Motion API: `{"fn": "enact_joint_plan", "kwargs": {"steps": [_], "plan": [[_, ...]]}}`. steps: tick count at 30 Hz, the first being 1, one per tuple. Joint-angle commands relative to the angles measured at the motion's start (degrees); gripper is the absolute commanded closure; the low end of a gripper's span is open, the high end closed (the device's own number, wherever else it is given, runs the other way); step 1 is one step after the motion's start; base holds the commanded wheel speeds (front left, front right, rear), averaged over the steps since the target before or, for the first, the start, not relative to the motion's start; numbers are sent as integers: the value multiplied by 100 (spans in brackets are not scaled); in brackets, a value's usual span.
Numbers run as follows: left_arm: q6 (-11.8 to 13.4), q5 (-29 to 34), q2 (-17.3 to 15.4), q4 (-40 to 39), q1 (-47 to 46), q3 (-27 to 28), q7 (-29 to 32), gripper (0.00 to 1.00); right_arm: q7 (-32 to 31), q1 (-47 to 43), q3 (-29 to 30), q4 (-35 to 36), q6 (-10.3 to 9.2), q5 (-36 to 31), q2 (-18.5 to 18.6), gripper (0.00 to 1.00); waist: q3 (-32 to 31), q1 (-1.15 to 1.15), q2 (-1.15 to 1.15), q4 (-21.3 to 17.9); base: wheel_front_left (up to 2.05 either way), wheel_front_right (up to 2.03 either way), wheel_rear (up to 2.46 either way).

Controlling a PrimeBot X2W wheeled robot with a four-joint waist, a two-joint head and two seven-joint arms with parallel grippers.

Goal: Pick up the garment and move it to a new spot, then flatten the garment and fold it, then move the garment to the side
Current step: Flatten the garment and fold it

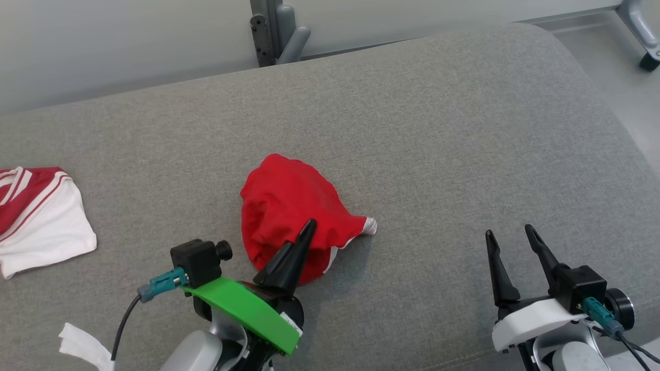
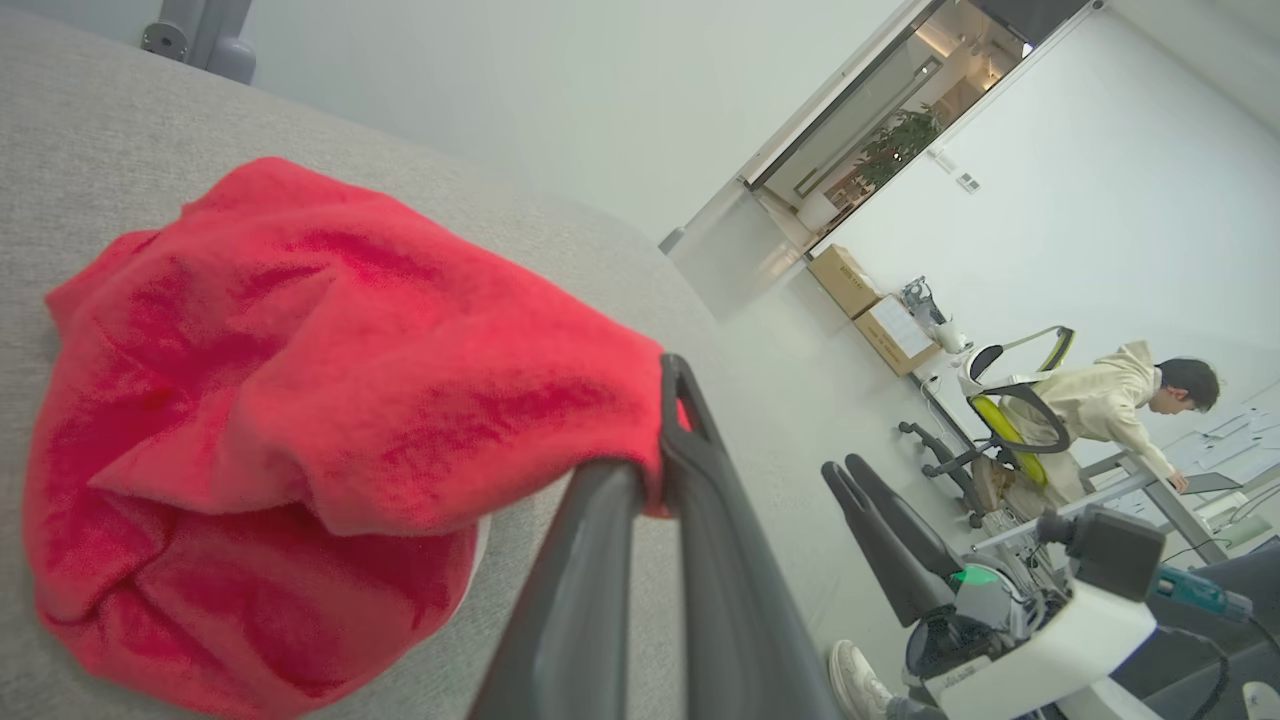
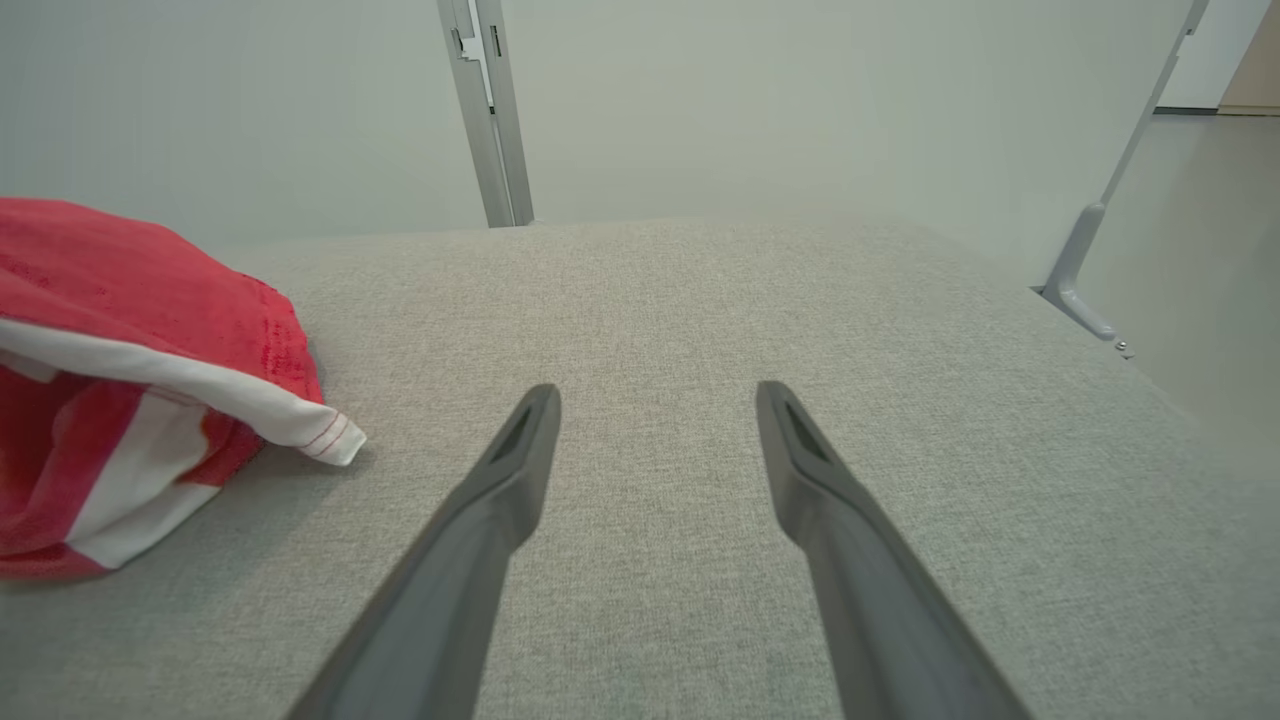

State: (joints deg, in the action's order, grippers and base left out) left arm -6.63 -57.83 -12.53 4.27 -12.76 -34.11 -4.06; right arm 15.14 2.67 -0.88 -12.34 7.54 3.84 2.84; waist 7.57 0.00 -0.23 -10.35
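Note:
A crumpled red garment with white trim lies in a heap on the grey cushion, left of centre. My left gripper is shut on a fold of the garment near its front right side, and the cloth bunches up toward the gripper. In the right wrist view the garment sits at the left, its white hem pointing toward the middle. My right gripper stands open over bare cushion at the lower right, its fingers apart from the cloth.
A second red and white garment lies at the cushion's left edge. A white strip shows at the lower left. A grey metal post stands behind the cushion. A person sits at a desk far off in the left wrist view.

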Motion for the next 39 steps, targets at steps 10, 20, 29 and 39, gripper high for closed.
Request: {"fn": "enact_joint_plan", "kwargs": {"steps": [10, 20, 29, 39], "plan": [[812, -166, -619, -2487, 444, -202, 1067, 100, 1, -199, -7, -87, -10, 117, 10, 0, -236, 0, 23, 278, 0, 0, 0], [1806, -755, -1057, -3778, -44, 220, 2297, 100, 1, -23, -139, -81, -10, 155, 7, 0, -10, 0, 23, 173, 0, 0, 0], [1659, -965, -349, -980, -1312, 201, 2521, 100, 1, 254, -327, -134, -10, 249, 8, 0, 481, 0, 23, -341, 0, 0, 0], [1064, -280, -79, 2536, -2512, 446, 1222, 100, 1, 267, -421, -111, -10, 291, 7, 0, 852, 0, 23, -762, 0, 0, 0]]}}
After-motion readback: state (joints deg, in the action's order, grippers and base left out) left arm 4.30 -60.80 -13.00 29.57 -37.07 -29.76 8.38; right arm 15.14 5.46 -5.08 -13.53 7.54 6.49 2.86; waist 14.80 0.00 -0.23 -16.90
